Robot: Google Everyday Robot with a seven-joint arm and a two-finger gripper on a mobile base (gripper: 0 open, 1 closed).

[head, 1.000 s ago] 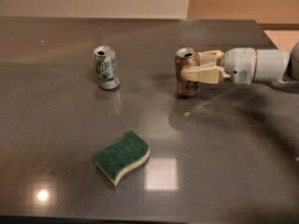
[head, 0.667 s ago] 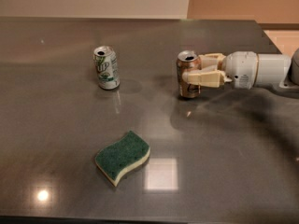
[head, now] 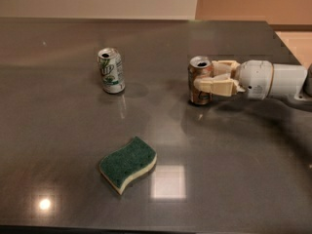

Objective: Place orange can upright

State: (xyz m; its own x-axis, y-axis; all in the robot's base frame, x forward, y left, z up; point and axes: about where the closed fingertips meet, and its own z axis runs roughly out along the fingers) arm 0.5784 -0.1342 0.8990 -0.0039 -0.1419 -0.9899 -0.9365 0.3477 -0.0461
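Presently, on the dark table (head: 58, 145), a white and green can (head: 111, 70) stands upright at left, a green sponge (head: 128, 163) lies nearer the front, and right of centre the orange can (head: 199, 89) stands upright, between the opening jaws of the gripper (head: 204, 76).

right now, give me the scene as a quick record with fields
orange can: upright on the table, right of centre
gripper: reaches in from the right, one finger on each side of the orange can, opening to let it go
white and green can: upright, left of the orange can, well apart from it
sponge: green top, pale underside, lying flat nearer the front, touching nothing
task state: orange can stands upright, being released
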